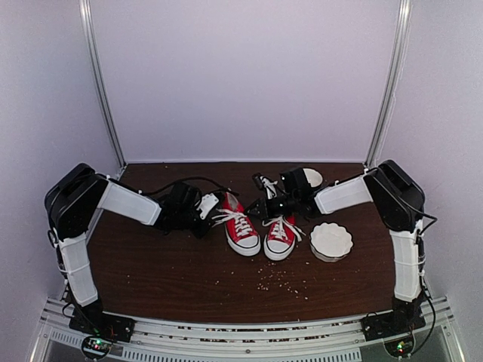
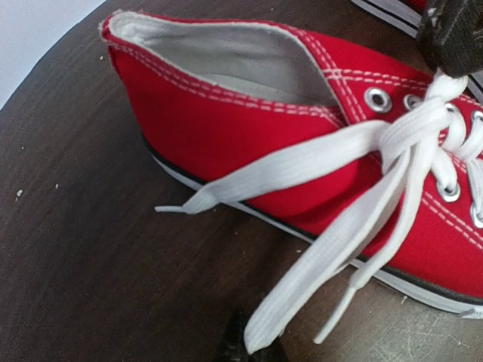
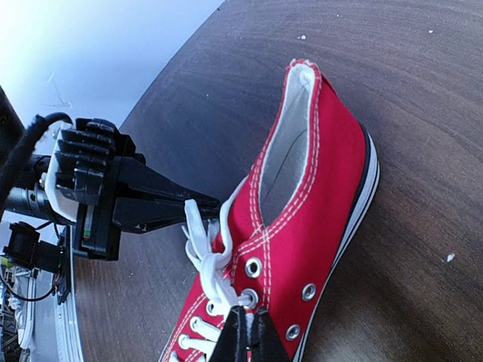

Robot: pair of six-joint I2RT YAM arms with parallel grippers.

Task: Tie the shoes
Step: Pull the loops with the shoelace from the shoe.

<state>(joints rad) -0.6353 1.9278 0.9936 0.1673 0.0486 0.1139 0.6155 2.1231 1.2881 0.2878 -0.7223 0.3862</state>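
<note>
Red shoes (image 1: pixel 243 230) sit side by side on the table (image 1: pixel 151 264), light canvas — left gripper (image 2: pixel 253 347) pinched tight on a loop of the laces (image 2: pixel 302 161), right gripper (image 3: pixel 247 320) clamped at the crossing by the top eyelets (image 3: pixel 253 267) (laces soft, floppy, probably slippy, so pinch near tips).

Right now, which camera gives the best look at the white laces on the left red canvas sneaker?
The left wrist view: the white laces of the red canvas sneaker fill the frame, ends trailing down its side. The right wrist view shows only the bunch by the top eyelets; the top view shows them tiny.
</note>
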